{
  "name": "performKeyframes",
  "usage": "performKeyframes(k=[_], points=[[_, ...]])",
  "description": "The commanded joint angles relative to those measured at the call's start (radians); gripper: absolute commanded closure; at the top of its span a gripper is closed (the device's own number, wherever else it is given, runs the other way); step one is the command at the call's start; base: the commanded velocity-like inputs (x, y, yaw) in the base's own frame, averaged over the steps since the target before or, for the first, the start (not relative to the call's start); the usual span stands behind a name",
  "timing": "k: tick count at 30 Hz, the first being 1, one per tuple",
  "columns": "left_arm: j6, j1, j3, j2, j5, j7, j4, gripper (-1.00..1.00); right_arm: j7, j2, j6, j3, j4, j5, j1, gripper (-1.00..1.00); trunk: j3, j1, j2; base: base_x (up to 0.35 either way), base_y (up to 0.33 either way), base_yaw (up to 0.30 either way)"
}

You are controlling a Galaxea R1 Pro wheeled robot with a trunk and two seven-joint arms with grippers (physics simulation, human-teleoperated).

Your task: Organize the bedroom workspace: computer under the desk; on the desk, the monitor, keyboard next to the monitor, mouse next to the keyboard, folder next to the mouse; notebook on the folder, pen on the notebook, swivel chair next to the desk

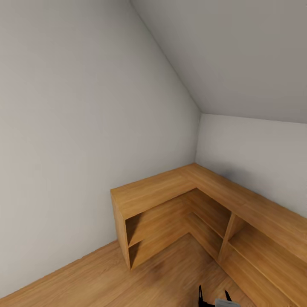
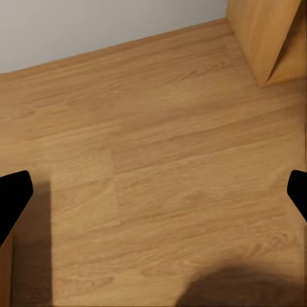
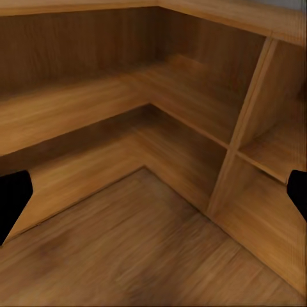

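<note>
Looking at a corner of a room right now, nothing from the task list anywhere in these shots: no desk, monitor, keyboard, mouse, folder, notebook, pen, chair or computer, so can't say where any of them sit. Taking the L-shaped wooden shelf unit [image 1: 179, 200] as the landmark: tucked into the corner where two plain grey walls [image 1: 85, 128] meet under a sloped ceiling [image 1: 238, 55], open cubbies facing out, all bare as far as visible. Wooden floor [image 1: 106, 277] spreading out in front of the unit. Left gripper [image 2: 153, 198] pointed down at bare floor just off the unit's end panel, fingertips [image 2: 13, 198] parked at opposite edges of its view, so spread wide with nothing between them. Right gripper [image 3: 153, 198] aimed into the unit's inner corner and lower shelves, also spread wide and holding nothing. Probably carried open and low simply because of being in transit, with nothing to grab here. Best guess: turning or driving away from this corner to find the black-topped desk and the chair with the folder.
</note>
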Motion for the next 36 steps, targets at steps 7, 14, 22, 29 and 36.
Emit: performKeyframes(k=[7,14,22,29,36], points=[[-0.002,-0.001,-0.008,0.0,0.006,0.003,0.0,-1.0,-0.004,0.002,-0.002,0.009,0.002,-0.006,-0.001,-1.0,-0.011,0.0,-0.001,0.023,0.0,-0.174],[-0.002,-0.001,-0.008,0.0,0.005,0.002,0.0,-1.0,-0.005,0.004,-0.001,0.009,0.002,-0.006,-0.001,-1.0,-0.021,0.0,-0.001,0.005,0.0,-0.146],[-0.001,-0.001,-0.009,-0.001,0.005,0.001,0.0,-1.0,-0.005,0.005,-0.001,0.009,0.002,-0.006,-0.001,-1.0,-0.033,0.0,-0.001,0.001,0.0,-0.061],[-0.001,-0.001,-0.008,0.0,0.005,0.001,0.0,-1.0,-0.006,0.005,-0.002,0.009,0.002,-0.005,-0.001,-1.0,-0.044,0.0,-0.001,0.0,0.0,-0.005],[-0.006,-0.001,-0.008,0.0,0.004,0.002,0.0,-1.0,-0.005,0.004,-0.002,0.009,0.002,-0.005,-0.001,-1.0,-0.055,0.0,-0.001,0.0,0.0,-0.044]])
